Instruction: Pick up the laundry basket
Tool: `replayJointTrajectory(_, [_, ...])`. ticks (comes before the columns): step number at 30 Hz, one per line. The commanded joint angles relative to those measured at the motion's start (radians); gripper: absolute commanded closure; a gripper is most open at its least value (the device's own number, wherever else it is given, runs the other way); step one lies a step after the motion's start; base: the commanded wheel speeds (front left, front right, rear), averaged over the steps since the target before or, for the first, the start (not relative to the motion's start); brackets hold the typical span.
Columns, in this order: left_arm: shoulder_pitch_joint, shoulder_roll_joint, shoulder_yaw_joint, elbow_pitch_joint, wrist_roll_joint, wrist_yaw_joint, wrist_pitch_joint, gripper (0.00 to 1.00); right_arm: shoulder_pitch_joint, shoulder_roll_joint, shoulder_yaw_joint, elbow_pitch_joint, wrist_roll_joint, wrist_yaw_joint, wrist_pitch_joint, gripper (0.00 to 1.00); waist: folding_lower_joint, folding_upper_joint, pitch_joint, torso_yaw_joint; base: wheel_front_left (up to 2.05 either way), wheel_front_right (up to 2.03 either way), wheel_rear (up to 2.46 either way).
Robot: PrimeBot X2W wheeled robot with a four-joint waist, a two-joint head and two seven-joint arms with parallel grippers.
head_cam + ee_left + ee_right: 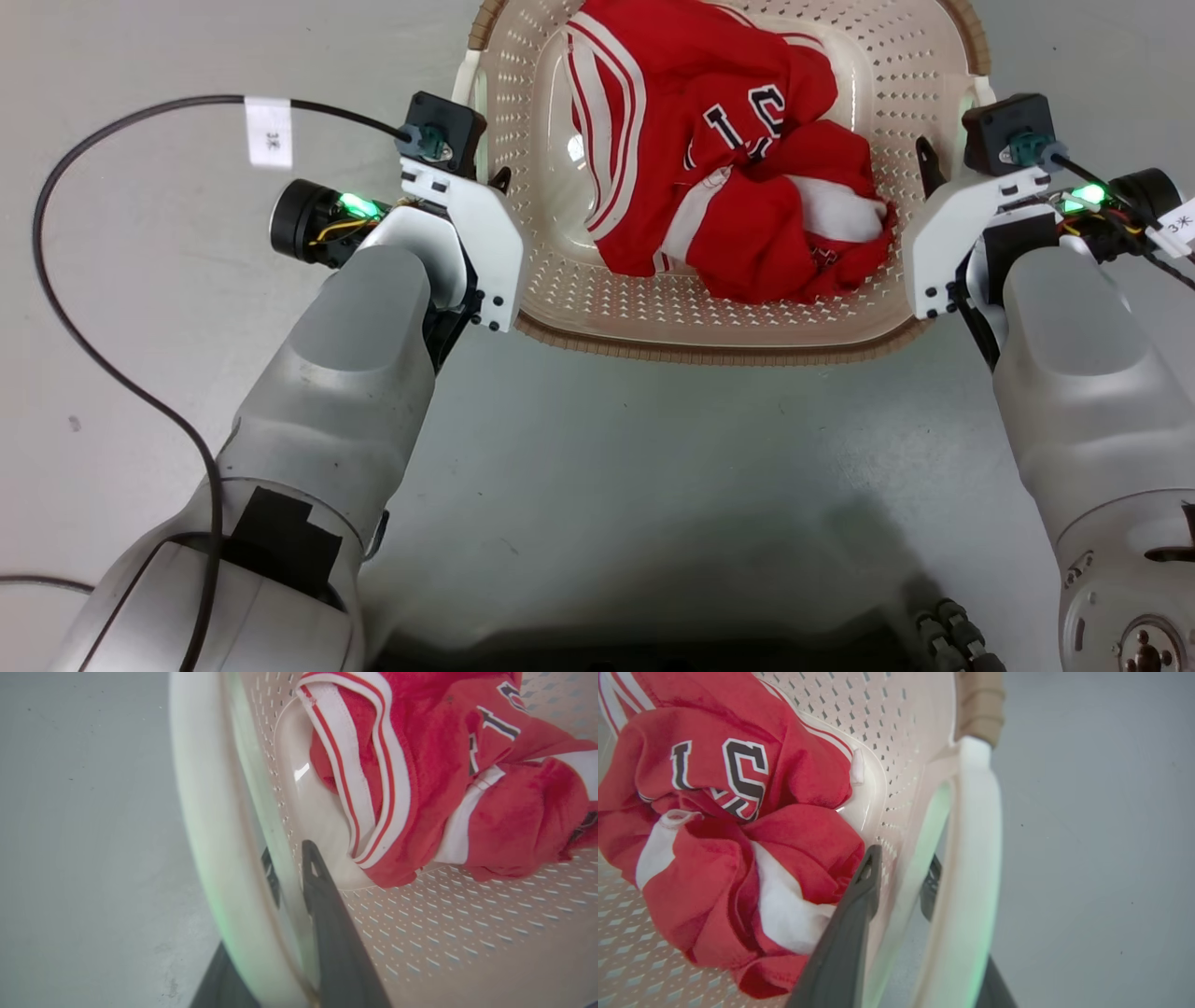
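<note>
My left gripper (pixel 287 858) pinches a side wall of the laundry basket (pixel 709 343), 1 finger inside and 1 in the handle slot. My right gripper (pixel 902 870) clamps the opposite wall likewise. The basket fills the top centre of the head view, grey floor (pixel 653 467) around it, a crumpled red jersey (pixel 747 149) inside.

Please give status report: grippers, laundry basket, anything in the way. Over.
Left gripper astride left wall of laundry basket, right gripper astride right wall; clamp unclear. Red jersey inside basket. Black cable runs to left gripper's camera, apart from basket.
</note>
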Motion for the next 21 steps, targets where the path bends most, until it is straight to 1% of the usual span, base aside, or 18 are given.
replayJointTrajectory(1, [-0.013,0.028,-0.006,0.007,-0.003,0.002,0.003,1.00,-0.006,-0.014,0.004,0.004,-0.016,-0.001,0.001,1.00,0.0000,0.0000,0.000,0.001,0.00,0.00,0.00])
replayJointTrajectory(12, [-0.008,0.026,-0.053,0.007,-0.049,0.001,0.016,1.00,0.003,-0.017,0.011,0.021,-0.028,-0.001,0.009,1.00,0.0000,0.0000,-0.029,0.008,0.00,0.00,0.00])
replayJointTrajectory(21, [0.035,0.025,-0.087,0.009,-0.098,0.001,0.046,1.00,0.039,-0.017,0.041,0.040,-0.009,-0.001,0.029,1.00,0.0000,0.0000,-0.108,0.013,0.00,0.00,0.00])
